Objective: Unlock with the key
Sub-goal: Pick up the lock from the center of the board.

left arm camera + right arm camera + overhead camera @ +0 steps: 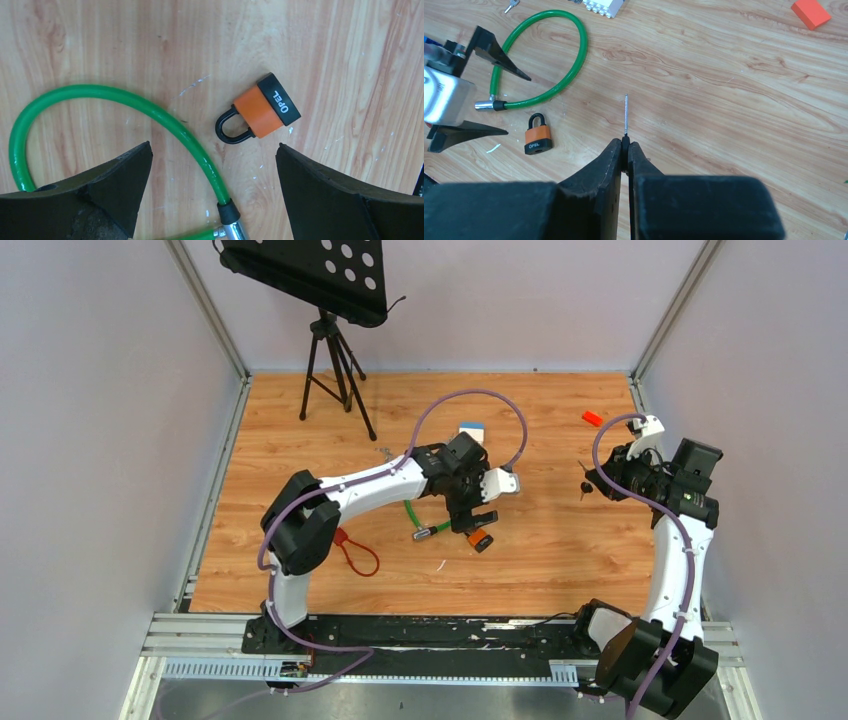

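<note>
An orange padlock (pixel 260 111) with a black shackle and a black base marked OPEL lies flat on the wooden table (pixel 560 560). My left gripper (pixel 214 146) hovers just over it, open and empty, with the padlock a little beyond the right fingertip. A green cable lock (pixel 150 112) curls under the left fingertip. In the top view the padlock (pixel 481 540) lies at the left gripper's (pixel 472 523) tip. My right gripper (pixel 625 142) is shut on the key (pixel 626 115), whose thin blade sticks out forward. It is held above the table, well to the right of the padlock (pixel 538 136).
A black tripod stand (pixel 335 360) stands at the back left. A red cord loop (pixel 358 552) lies by the left arm. A white and blue block (pixel 472 429) and an orange block (pixel 592 418) sit farther back. A small loose key (pixel 511 5) lies beyond the cable.
</note>
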Robot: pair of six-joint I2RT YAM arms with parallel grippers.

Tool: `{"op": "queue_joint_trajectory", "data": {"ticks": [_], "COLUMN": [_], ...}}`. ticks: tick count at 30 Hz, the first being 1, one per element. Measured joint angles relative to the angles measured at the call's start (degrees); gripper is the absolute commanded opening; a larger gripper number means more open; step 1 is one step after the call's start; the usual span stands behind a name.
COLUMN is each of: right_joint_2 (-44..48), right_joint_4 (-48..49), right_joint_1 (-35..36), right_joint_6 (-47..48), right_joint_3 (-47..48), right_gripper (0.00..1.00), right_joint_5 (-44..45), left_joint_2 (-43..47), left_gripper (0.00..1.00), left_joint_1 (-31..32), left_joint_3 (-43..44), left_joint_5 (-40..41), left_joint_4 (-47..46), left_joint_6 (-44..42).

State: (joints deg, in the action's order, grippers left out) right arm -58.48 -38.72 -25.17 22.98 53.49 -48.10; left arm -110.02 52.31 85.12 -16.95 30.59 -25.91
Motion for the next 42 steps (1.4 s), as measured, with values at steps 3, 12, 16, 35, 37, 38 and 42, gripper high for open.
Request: {"op": "queue_joint_trajectory", "data": {"ticks": [3,12,16,35,37,38,42], "right_joint_2": [0.00,0.00,0.00,0.00,0.00,0.00,0.00], "right_joint_4": [0.00,0.00,0.00,0.00,0.02,0.02,0.00], "right_joint_1": [0.00,0.00,0.00,0.00,0.00,0.00,0.00], "right_joint_6": [0.00,0.02,0.02,0.02,0.02,0.02,0.02], "right_joint_3": [0.00,0.00,0.00,0.00,0.00,0.00,0.00], "right_gripper": [0.00,0.00,0.00,0.00,0.00,0.00,0.00], "right_joint_5": [0.00,0.02,0.04,0.72,0.90,0.94,1.07], "left_joint_2": [-1.97,-3.91,-5.53,-14.95,-15.15,-15.15,-15.43], "left_gripper": [1.00,0.97,0.96,0.79,0.77,0.76,0.72], "left_joint_1": [0.04,2.34,4.31,6.34,6.38,6.40,6.56], "left_joint_3": [2.16,2.62,3.74,14.73,15.15,15.30,16.00], "left_joint_5": [-2.16,-1.05,-0.02,0.04,-0.15,-0.31,-0.76], "left_joint_4": [3.52,10.16,12.04,19.28,20.06,20.41,21.29], "left_joint_6": [-2.97,-20.15,-25.77,-35.87,-36.39,-36.63,-37.51]}}
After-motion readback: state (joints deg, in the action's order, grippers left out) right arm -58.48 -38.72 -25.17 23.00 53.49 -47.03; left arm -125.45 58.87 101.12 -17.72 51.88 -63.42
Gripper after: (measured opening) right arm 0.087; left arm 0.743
